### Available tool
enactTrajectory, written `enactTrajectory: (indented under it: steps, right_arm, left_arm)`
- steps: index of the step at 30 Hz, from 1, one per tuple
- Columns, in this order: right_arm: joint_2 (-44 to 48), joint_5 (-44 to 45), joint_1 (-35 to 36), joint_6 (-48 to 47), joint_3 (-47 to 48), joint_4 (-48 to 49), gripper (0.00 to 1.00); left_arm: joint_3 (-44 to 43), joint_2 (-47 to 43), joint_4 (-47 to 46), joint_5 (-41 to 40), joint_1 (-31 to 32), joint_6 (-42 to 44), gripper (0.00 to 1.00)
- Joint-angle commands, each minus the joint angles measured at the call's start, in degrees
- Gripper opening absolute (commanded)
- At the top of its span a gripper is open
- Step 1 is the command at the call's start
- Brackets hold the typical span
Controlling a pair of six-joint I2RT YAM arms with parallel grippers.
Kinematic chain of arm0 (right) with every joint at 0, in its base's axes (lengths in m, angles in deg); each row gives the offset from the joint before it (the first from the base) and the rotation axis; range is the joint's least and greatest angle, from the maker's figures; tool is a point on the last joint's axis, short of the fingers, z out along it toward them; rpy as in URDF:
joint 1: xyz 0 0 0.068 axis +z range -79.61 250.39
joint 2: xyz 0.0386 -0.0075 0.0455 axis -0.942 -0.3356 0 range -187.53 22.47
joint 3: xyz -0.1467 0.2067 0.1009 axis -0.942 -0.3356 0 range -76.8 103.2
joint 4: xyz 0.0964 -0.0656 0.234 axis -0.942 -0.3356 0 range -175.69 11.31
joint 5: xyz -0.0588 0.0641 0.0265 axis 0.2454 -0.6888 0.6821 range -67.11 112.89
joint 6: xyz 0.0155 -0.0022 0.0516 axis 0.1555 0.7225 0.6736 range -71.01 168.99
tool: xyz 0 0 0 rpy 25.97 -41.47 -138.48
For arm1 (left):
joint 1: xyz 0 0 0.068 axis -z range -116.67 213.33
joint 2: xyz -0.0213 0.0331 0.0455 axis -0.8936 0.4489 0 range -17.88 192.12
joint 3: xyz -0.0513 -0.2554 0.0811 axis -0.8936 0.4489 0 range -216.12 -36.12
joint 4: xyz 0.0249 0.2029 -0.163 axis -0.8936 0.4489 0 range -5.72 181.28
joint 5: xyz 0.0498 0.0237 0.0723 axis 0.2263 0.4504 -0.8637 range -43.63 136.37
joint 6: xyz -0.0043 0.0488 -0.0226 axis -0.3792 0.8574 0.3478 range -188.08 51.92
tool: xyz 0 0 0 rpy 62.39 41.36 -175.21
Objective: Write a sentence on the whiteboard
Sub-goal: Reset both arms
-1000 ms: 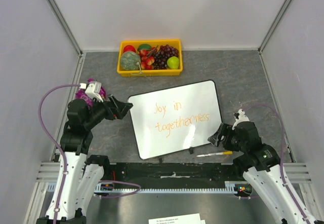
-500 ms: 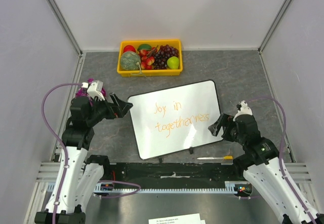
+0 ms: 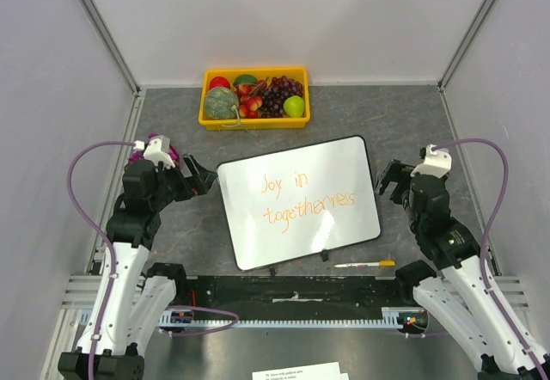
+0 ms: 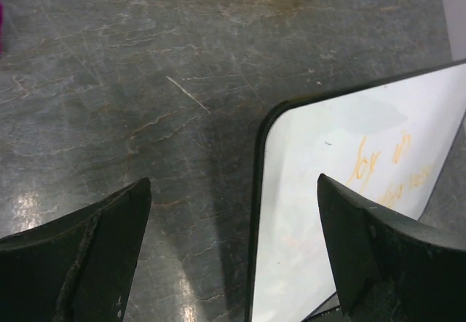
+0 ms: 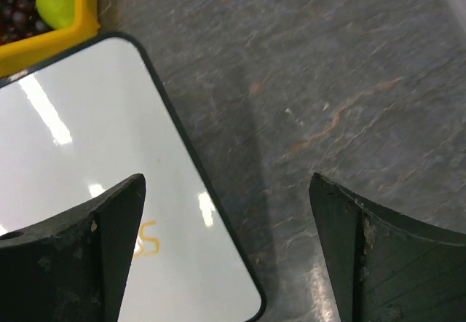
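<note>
The whiteboard (image 3: pixel 296 225) lies flat mid-table, slightly rotated, with the orange sentence (image 3: pixel 305 195) "Joy in togetherness" on it in two lines. My left gripper (image 3: pixel 199 178) hovers open at the board's left edge, nothing between its fingers. In the left wrist view the left gripper (image 4: pixel 233 191) spans the board's black frame, over the whiteboard (image 4: pixel 320 162), with part of the lettering (image 4: pixel 386 165) showing. My right gripper (image 3: pixel 388 178) stands open by the board's right edge. In the right wrist view, the right gripper (image 5: pixel 226 183) is over the corner of the whiteboard (image 5: pixel 87 132), empty.
An orange-capped marker (image 3: pixel 365 264) lies on the table near the front edge, below the board's right corner. A yellow tray (image 3: pixel 254 70) of fruit stands at the back, its rim (image 5: pixel 65 38) just beyond the board. A purple object (image 3: pixel 155 139) sits behind the left arm.
My right gripper has risen from beside the marker and moved back to the board's right edge, opening fully. The left gripper has drawn back slightly to the left.
</note>
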Motion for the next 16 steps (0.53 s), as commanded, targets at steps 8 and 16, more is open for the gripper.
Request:
enactTrajectory:
  steps: [8,16]
  right_arm:
    - [-5.4,11.4,0.0,-11.8,2.4,11.7,0.98]
    - [-4.0,12.3,0.0,-20.9,-10.7,29.2,0.98]
  left_arm:
    - [-0.9,2.1,-5.0,-6.6,0.0,-4.0,0.99]
    - [4.4,1.2,-11.4,-11.8,0.0,-3.6,0.97]
